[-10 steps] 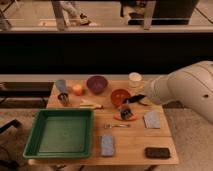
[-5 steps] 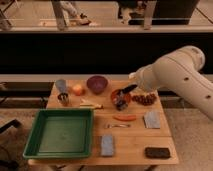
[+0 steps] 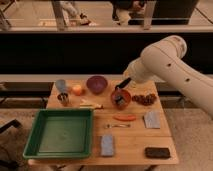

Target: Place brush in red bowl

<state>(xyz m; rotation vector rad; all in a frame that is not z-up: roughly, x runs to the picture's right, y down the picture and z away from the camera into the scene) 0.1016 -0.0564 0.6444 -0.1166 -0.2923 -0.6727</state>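
Looking across a wooden table (image 3: 135, 145) from left to right, we are seeing a large green tray (image 3: 60, 134) sitting at the near left corner. Behind it, a blue-grey cup (image 3: 61, 85) and a small metal cup (image 3: 63, 99) are standing near the left edge, with an orange fruit (image 3: 77, 90) just beside them and a pale, banana-like item (image 3: 91, 105) lying in front. A purple bowl (image 3: 96, 84) is resting toward the back, left of centre. Nearer to us, a small silver utensil (image 3: 117, 126) and a blue-grey sponge (image 3: 107, 145) are lying in the middle. Right of centre, the red bowl (image 3: 121, 97) is sitting with the brush (image 3: 120, 100) inside it, the dark head down in the bowl and the handle leaning up over the rim. The gripper (image 3: 123, 84) is hanging just above the bowl's back rim, at the end of a thick white arm (image 3: 170, 62) reaching in from the right; it is closed, but we cannot tell whether it is clamped on the brush handle. A carrot (image 3: 124, 118) is lying in front of the bowl. Further right, we are finding a cluster of dark grapes (image 3: 145, 99), a grey sponge (image 3: 151, 119), and a flat black block (image 3: 157, 152) at the near right corner.
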